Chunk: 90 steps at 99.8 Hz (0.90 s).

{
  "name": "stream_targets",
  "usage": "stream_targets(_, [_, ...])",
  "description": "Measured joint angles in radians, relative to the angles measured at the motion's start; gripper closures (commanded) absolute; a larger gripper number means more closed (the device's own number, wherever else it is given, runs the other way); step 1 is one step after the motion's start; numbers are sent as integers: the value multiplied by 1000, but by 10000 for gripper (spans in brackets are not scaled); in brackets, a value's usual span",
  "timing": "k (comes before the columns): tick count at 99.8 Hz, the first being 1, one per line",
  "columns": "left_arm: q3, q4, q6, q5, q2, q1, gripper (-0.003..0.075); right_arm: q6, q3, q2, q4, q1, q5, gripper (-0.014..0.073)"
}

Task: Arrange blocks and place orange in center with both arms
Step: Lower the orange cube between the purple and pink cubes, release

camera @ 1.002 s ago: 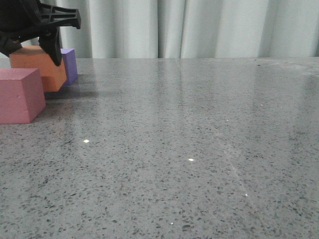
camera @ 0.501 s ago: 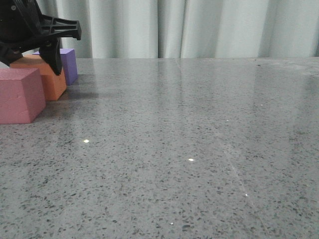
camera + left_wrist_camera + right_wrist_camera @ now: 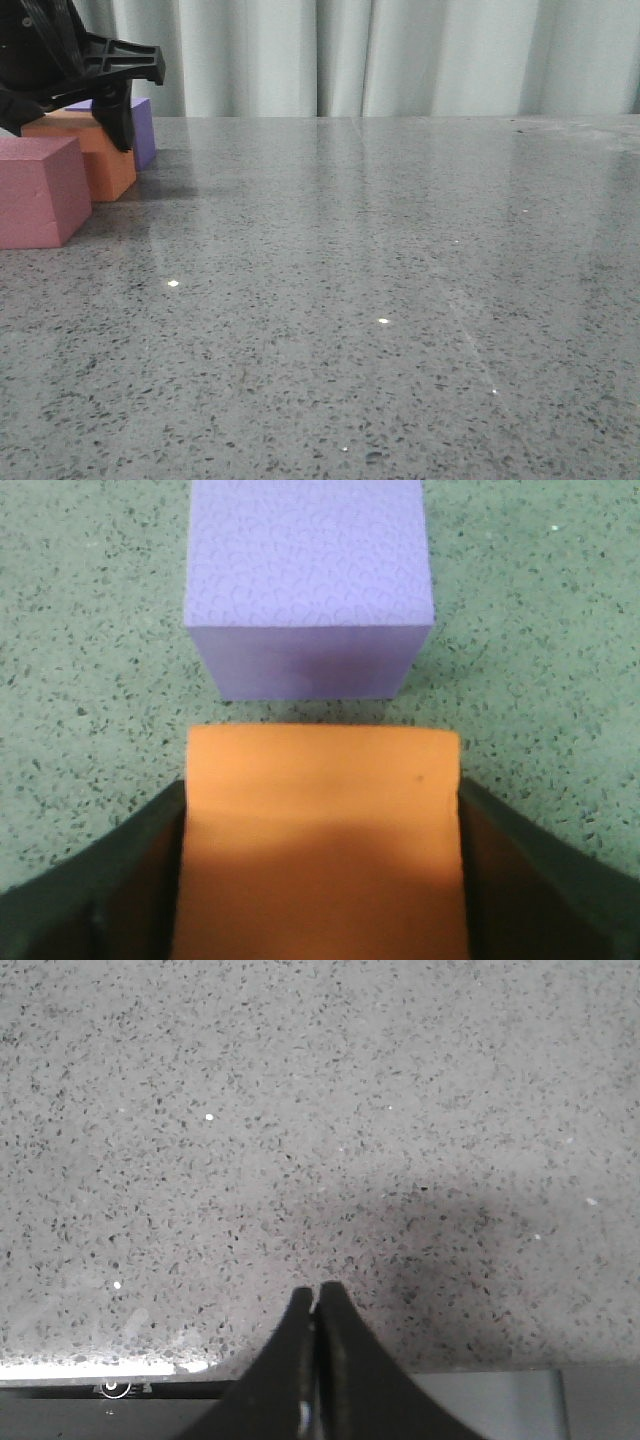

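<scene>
Three blocks (image 3: 95,150) sit far left on table (image 3: 400,300).

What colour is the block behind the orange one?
Purple: the matte foam cube, clearest in the left wrist view.

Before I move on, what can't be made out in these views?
- Front view: the pink cube is cut by the left edge; the left end effector hides part of the orange cube, which hides most of the purple cube.
- Left wrist view: the fingers cover the orange cube's sides.
- Right end effector: absent from the front view.
</scene>
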State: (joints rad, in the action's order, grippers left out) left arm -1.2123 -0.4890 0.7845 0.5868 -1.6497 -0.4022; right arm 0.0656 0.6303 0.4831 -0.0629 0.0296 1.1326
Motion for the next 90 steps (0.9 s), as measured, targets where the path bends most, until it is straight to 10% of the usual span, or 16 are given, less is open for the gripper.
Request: stream_targets(90, [-69,11,-75,136,242,0,146,0,0,0,0,0,-2,661])
